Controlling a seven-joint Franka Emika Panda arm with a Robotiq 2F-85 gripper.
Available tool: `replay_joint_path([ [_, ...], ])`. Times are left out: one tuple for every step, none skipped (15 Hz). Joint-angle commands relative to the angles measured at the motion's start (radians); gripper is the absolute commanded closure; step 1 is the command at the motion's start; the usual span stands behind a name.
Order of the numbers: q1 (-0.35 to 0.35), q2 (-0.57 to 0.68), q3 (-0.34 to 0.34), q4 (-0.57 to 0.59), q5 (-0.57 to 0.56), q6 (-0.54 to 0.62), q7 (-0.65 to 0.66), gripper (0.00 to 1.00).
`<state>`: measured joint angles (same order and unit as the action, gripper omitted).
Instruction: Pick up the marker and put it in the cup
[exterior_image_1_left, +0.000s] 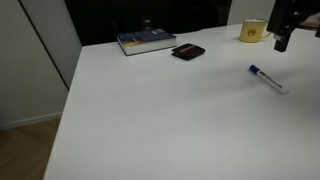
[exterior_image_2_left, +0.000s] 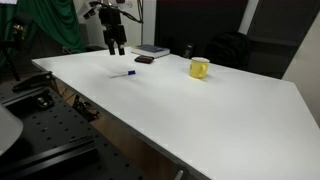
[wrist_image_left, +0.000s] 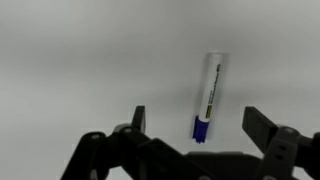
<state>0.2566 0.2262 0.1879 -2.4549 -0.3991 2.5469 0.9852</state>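
The marker (exterior_image_1_left: 267, 78), white with a blue cap, lies flat on the white table (exterior_image_1_left: 170, 120). It also shows in an exterior view (exterior_image_2_left: 124, 73) and in the wrist view (wrist_image_left: 208, 96). My gripper (wrist_image_left: 196, 124) is open and hangs above the marker, its blue-capped end between the fingers. The gripper shows in both exterior views (exterior_image_1_left: 283, 42) (exterior_image_2_left: 116, 48), above the table. The yellow cup (exterior_image_1_left: 253, 32) stands upright near the table's far edge, apart from the marker, and shows in the other exterior view too (exterior_image_2_left: 199, 68).
A blue book (exterior_image_1_left: 146, 41) and a small dark wallet-like object (exterior_image_1_left: 188, 52) lie at the back of the table. A dark object (exterior_image_2_left: 228, 48) stands behind the table. Lab equipment (exterior_image_2_left: 40, 120) sits below the table's front edge.
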Motion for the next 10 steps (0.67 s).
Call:
replay_joint_path([
  [0.033, 0.015, -0.032, 0.0, 0.022, 0.013, -0.013, 0.0],
  [0.036, 0.027, -0.034, 0.002, 0.025, 0.019, -0.014, 0.0],
  [0.038, 0.034, -0.035, 0.003, 0.026, 0.022, -0.015, 0.0],
  [0.038, 0.035, -0.036, 0.004, 0.026, 0.023, -0.015, 0.0],
  [0.038, 0.035, -0.036, 0.006, 0.027, 0.023, -0.015, 0.0],
  [0.038, 0.035, -0.036, 0.007, 0.027, 0.023, -0.015, 0.0],
  [0.038, 0.035, -0.036, 0.007, 0.027, 0.023, -0.015, 0.0],
  [0.042, 0.041, -0.047, 0.011, 0.001, 0.04, -0.016, 0.0],
  [0.038, 0.048, -0.05, 0.016, 0.007, 0.054, -0.041, 0.0],
  [0.035, 0.057, -0.058, 0.025, 0.017, 0.069, -0.059, 0.0],
])
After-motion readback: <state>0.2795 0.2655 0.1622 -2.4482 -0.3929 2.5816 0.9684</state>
